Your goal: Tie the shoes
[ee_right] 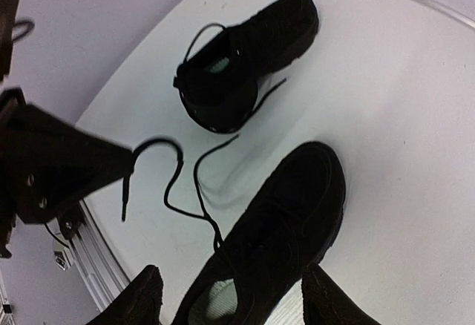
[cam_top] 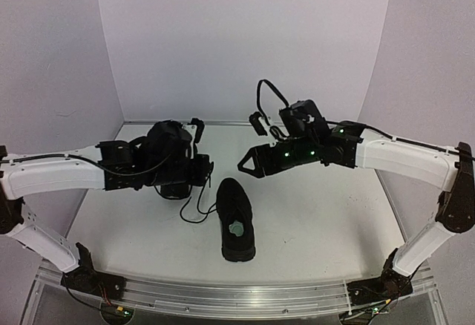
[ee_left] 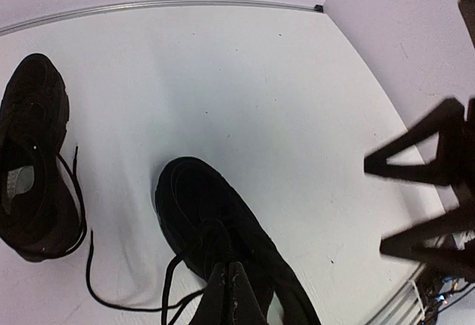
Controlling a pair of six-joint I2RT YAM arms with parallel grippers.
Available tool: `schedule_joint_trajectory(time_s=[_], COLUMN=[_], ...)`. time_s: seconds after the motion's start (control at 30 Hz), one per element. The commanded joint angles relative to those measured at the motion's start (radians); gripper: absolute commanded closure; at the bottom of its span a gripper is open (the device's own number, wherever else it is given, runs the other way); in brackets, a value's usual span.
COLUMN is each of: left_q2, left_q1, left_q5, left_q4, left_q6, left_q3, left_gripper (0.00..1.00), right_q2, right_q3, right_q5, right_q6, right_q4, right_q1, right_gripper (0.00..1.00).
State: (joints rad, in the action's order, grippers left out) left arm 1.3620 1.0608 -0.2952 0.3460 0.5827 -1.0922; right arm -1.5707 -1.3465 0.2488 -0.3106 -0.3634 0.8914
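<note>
Two shoes are in play, and neither shows a knot. Nearest the arm bases, the middle shoe (cam_top: 236,220) lies in the open on the counter (cam_top: 319,221), toe pointing away, with a pale patch inside its opening. Its lace (ee_right: 158,142) trails off to the left and rises to the left gripper (ee_right: 122,156), whose jaws are pressed together on the strand close to its end, so the tip dangles free. Just beyond, the right gripper (ee_left: 380,206) hovers above that shoe's toe with its jaws apart and nothing between them. Farthest off lies the second shoe (ee_right: 249,54), not far from the first.

This looks like the opening step, gathering the two lace ends. One end is lifted, and the other strand lies loose on the counter beside the shoe. The next move probably calls for the right gripper to drop onto that thin strand and close on it cleanly.

From above, the left wrist hides most of the second shoe, while the right wrist view shows that shoe whole and the pinched lace. In the left wrist view, its own fingertips blur into the black shoe.
</note>
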Motion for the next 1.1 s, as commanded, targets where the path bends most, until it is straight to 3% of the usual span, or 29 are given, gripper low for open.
schedule_joint_trajectory(time_s=[0.0,0.27,0.57,0.83,1.07], left_q2=[0.138,0.325,0.416,0.321,0.251], left_q1=[-0.036,-0.040,-0.041,-0.040,-0.040], left_q5=[-0.037,-0.087,-0.019,0.149,0.226], left_q4=[-0.040,-0.005,-0.025,-0.025,-0.001], left_q6=[0.043,0.067,0.057,0.106,0.158], left_q3=[-0.135,-0.234,-0.264,-0.165,-0.120], left_gripper=[1.00,1.00,1.00,1.00,1.00], right_q2=[0.034,0.081,0.119,0.140,0.155], right_q3=[0.078,0.163,0.219,0.255,0.298], right_q5=[-0.010,-0.028,-0.038,-0.019,0.097], right_q6=[0.009,-0.029,-0.054,-0.060,-0.059], right_q4=[0.024,0.053,0.064,0.073,0.139], right_q1=[0.005,0.006,0.006,0.006,0.008], right_gripper=[0.42,0.43,0.43,0.44,0.50])
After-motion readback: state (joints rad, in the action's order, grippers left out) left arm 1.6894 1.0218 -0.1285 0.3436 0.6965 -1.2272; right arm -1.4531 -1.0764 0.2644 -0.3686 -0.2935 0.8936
